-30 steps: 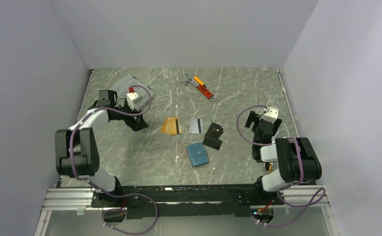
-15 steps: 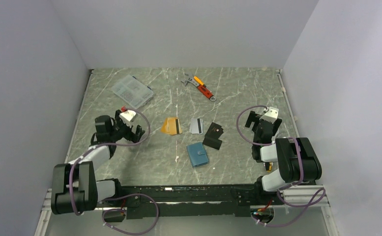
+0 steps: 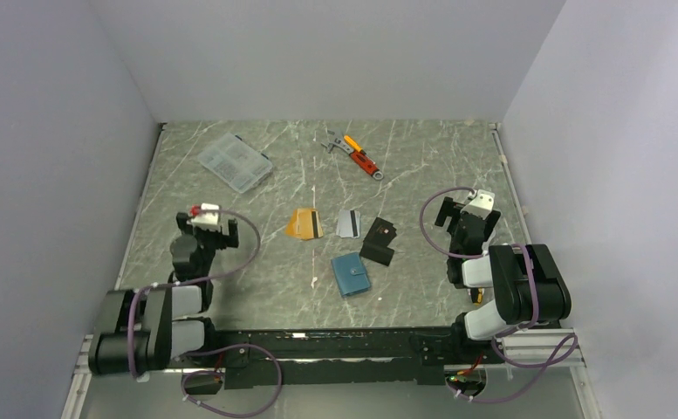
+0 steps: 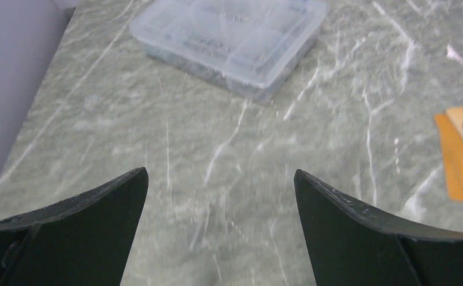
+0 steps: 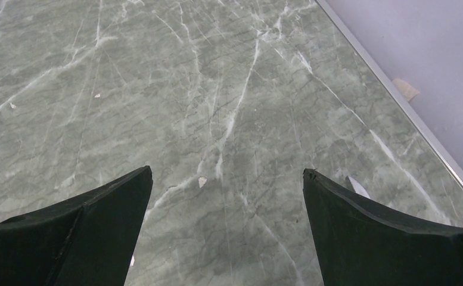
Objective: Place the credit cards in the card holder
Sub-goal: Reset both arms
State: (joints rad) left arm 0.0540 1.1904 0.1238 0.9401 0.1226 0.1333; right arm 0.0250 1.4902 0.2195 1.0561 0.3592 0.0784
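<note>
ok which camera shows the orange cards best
The top external view: the orange cards lie whole, unobstructed. The left wrist view catches only their cut-off edge at its right border; the right wrist view shows none.

Clear box [image 3: 236,162], orange wrench [image 3: 361,158], black folded item [image 3: 379,241] on table [image 3: 283,290].

Our left gripper [image 4: 220,179]: arm folded near left, jaws spread wide. Our right gripper [image 5: 226,176]: folded near right, likewise spread.

Left arm [image 3: 136,336] and right arm [image 3: 523,292]: chunky black joint housings, light-grey links, purple cable [image 3: 423,223] looped along each, white block [image 3: 483,201] at the wrist, matte-black fingers [image 4: 80,232] tapering to curved tips.
</note>
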